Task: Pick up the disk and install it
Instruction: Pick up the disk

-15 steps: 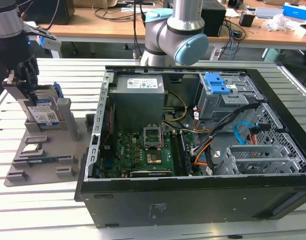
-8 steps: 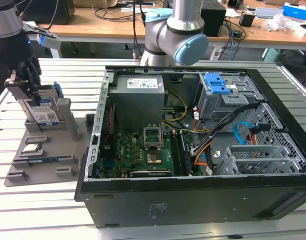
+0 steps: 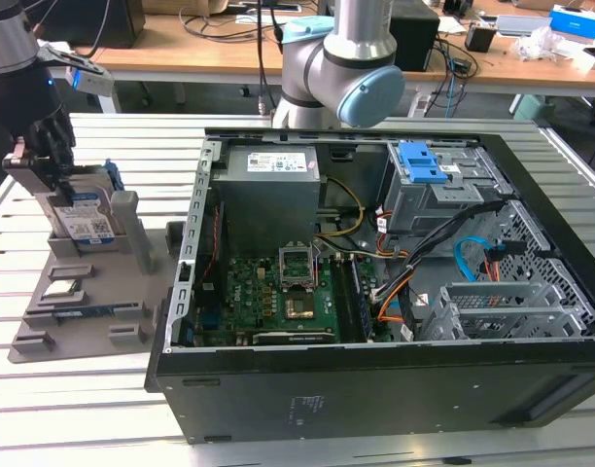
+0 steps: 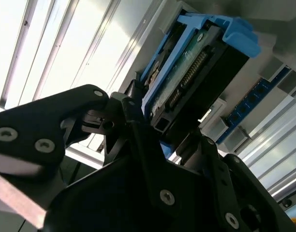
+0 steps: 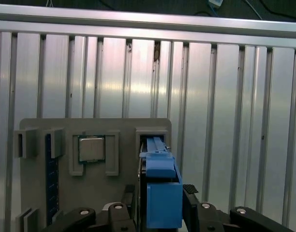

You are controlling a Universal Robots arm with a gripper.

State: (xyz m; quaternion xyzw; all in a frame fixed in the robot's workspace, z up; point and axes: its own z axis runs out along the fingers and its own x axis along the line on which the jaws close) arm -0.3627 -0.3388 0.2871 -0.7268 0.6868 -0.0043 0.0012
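Disk (image 5: pixel 163 195) upright on edge, pinched between the fingers (image 5: pixel 190 189) of the gripper (image 3: pixel 56 180), which are closed on its faces. Lower end sits in tray (image 3: pixel 84 326) slot directly beneath. Chip (image 5: pixel 91 148) beside slot. Case (image 3: pixel 375 389) well apart.

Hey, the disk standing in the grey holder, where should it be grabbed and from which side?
Take the disk across its two broad flat faces near the top edge, coming straight down from above. It stands on edge in a slot of the grey holder, whose walls cover its lower part, leaving the top free. The gripper sits at that top edge.
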